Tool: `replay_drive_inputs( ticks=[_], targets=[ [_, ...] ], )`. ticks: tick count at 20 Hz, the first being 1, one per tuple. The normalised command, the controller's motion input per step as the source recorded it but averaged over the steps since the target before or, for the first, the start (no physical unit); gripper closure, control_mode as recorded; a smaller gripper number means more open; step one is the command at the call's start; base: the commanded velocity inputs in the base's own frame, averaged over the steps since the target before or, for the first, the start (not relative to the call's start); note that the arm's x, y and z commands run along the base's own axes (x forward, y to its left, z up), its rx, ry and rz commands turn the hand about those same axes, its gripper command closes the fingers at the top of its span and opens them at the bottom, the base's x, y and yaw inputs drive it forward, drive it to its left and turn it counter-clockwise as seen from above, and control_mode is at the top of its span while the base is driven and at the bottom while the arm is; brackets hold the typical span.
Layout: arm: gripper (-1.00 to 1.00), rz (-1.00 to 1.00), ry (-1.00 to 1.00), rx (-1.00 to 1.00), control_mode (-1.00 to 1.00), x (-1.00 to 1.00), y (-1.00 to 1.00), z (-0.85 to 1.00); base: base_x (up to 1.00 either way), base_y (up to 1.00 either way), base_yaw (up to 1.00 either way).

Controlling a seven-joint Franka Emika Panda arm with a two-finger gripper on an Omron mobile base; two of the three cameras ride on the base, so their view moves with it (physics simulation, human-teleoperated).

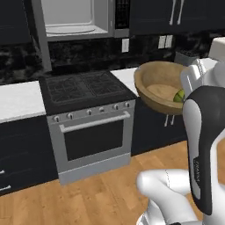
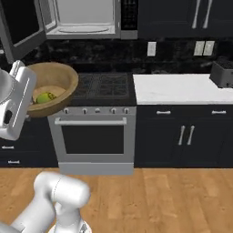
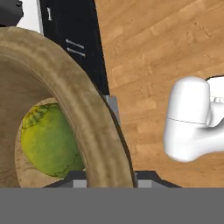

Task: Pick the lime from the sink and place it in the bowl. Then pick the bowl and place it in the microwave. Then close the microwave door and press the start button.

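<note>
Kitchen, stove centre frame, microwave [image 1: 74, 19] upper left standing open. Hand [image 3: 105, 183] clamping bowl [image 1: 160, 88] rim, carrying tilted; lime [image 2: 45, 97] inside, rolling loose. Bowl rigid, light; keep rim grip.

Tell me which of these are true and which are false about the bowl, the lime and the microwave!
1. The lime is inside the bowl. True.
2. The bowl is sitting on the stove. False: it is held up in the air, tilted, in front of the stove.
3. The microwave door is open. True.
4. The bowl is already in the microwave. False: the microwave's turntable has nothing on it.
5. The oven door is open. False: it is closed.
</note>
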Motion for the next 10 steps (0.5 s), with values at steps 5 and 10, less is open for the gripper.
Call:
replay_drive_inputs(
  ticks=[5, 10],
  targets=[
    [1.00, 0.00, 0.00, 0.00, 1.00, 0.00, 0.00, 0.00, 0.91, -0.62, 0.52],
    [1.00, 0.00, 0.00, 0.00, 1.00, 0.00, 0.00, 0.00, 0.66, -0.57, 0.53]
  ],
)
